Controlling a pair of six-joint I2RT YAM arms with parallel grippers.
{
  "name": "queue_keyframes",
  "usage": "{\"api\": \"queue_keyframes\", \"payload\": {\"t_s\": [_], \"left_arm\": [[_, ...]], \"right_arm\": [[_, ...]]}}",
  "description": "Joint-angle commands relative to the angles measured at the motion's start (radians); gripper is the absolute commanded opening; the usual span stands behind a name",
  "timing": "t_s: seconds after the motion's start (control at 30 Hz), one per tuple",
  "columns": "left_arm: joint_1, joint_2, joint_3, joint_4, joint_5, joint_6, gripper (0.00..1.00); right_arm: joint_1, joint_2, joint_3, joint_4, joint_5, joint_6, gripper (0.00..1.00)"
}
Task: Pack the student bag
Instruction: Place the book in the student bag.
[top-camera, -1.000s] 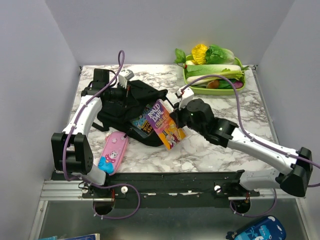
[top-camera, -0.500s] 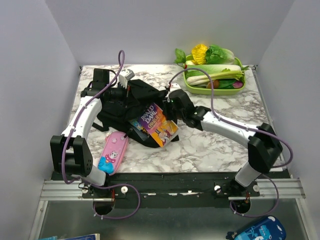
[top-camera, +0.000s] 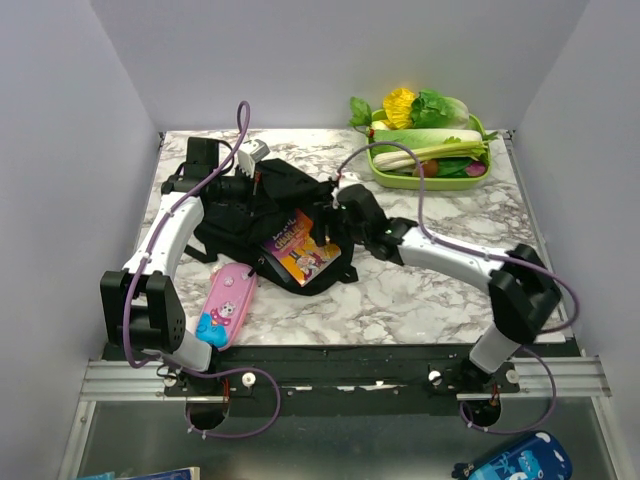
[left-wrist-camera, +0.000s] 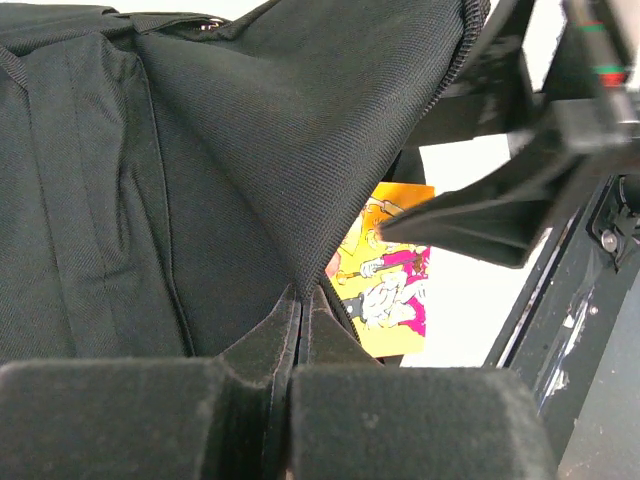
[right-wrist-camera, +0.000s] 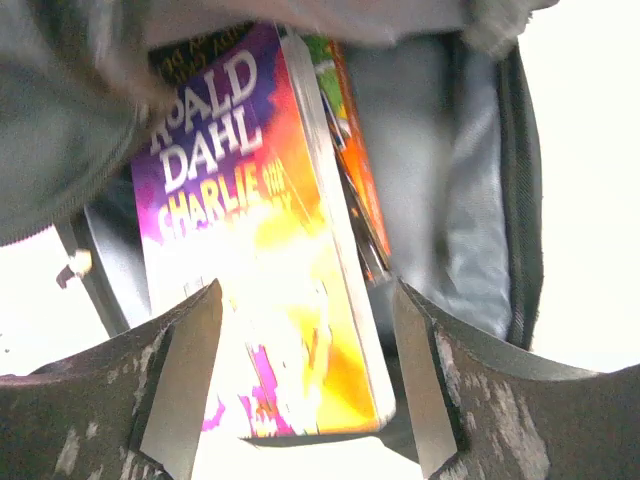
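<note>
The student bag (top-camera: 245, 215), a black backpack, lies left of centre with its mouth facing right. My left gripper (top-camera: 257, 186) is shut on the bag's upper flap (left-wrist-camera: 300, 180) and holds the mouth up. A purple and yellow Roald Dahl book (top-camera: 298, 252) lies partly inside the mouth, over the grey lining (right-wrist-camera: 450, 200). My right gripper (top-camera: 326, 226) stands open at the mouth. In the right wrist view its fingers (right-wrist-camera: 185, 385) straddle the book's near end (right-wrist-camera: 290, 330) without clamping it. A second book's orange edge (right-wrist-camera: 352, 175) shows deeper inside.
A pink pencil case (top-camera: 227, 305) lies on the marble table (top-camera: 420, 290) in front of the bag, near the left arm's base. A green tray (top-camera: 430, 180) of vegetables sits at the back right corner.
The right gripper carried the book leftward into the bag's mouth, then opened and let it go. The left gripper has kept its hold on the flap.
</note>
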Motion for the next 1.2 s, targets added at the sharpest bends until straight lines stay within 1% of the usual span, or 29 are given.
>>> {"api": "queue_keyframes", "payload": {"t_s": [0.0, 0.03, 0.07, 0.1, 0.17, 0.2, 0.23, 0.33, 0.4, 0.57, 0.63, 0.8, 0.9, 1.03, 1.17], "left_arm": [[-0.012, -0.009, 0.015, 0.003, 0.037, -0.001, 0.0], [-0.012, -0.008, 0.016, 0.005, 0.037, 0.0, 0.0], [-0.012, -0.008, 0.016, 0.003, 0.036, 0.0, 0.0], [-0.012, -0.006, 0.018, 0.005, 0.034, 0.002, 0.0], [-0.012, -0.008, 0.021, 0.003, 0.031, 0.003, 0.0], [-0.012, -0.008, 0.022, 0.0, 0.031, 0.003, 0.0], [-0.012, -0.008, 0.027, 0.0, 0.031, 0.002, 0.0], [-0.012, -0.009, 0.03, 0.0, 0.034, -0.001, 0.0], [-0.012, -0.008, 0.032, -0.005, 0.039, 0.002, 0.0], [-0.014, -0.003, 0.042, -0.018, 0.037, 0.013, 0.0], [-0.014, 0.0, 0.042, -0.02, 0.037, 0.013, 0.0], [-0.014, -0.003, 0.042, -0.018, 0.041, 0.013, 0.0], [-0.014, -0.003, 0.044, -0.029, 0.037, 0.022, 0.0], [-0.014, 0.009, 0.059, -0.058, 0.024, 0.052, 0.0], [-0.006, 0.022, 0.068, -0.061, 0.008, 0.06, 0.0]], "right_arm": [[0.001, -0.209, -0.166, 0.136, -0.007, -0.082, 0.74], [0.0, -0.24, -0.186, 0.138, -0.025, -0.094, 0.7], [0.001, -0.279, -0.207, 0.144, -0.047, -0.11, 0.64], [0.001, -0.296, -0.256, 0.149, -0.082, -0.113, 0.44], [0.01, -0.315, -0.302, 0.145, -0.088, -0.102, 0.21], [0.016, -0.33, -0.324, 0.147, -0.098, -0.099, 0.04], [0.032, -0.336, -0.376, 0.158, -0.096, -0.095, 0.01], [0.068, -0.352, -0.454, 0.187, -0.105, -0.076, 0.01], [0.087, -0.346, -0.476, 0.193, -0.099, -0.067, 0.01], [0.107, -0.269, -0.469, 0.228, -0.115, -0.064, 0.01], [0.108, -0.242, -0.433, 0.237, -0.107, -0.067, 0.01], [0.107, -0.11, -0.349, 0.274, -0.078, -0.052, 0.01], [0.107, -0.041, -0.291, 0.323, -0.07, -0.047, 0.01], [0.107, 0.047, -0.185, 0.34, -0.017, -0.03, 0.01], [0.101, 0.128, -0.064, 0.342, 0.003, -0.029, 0.01]]}}
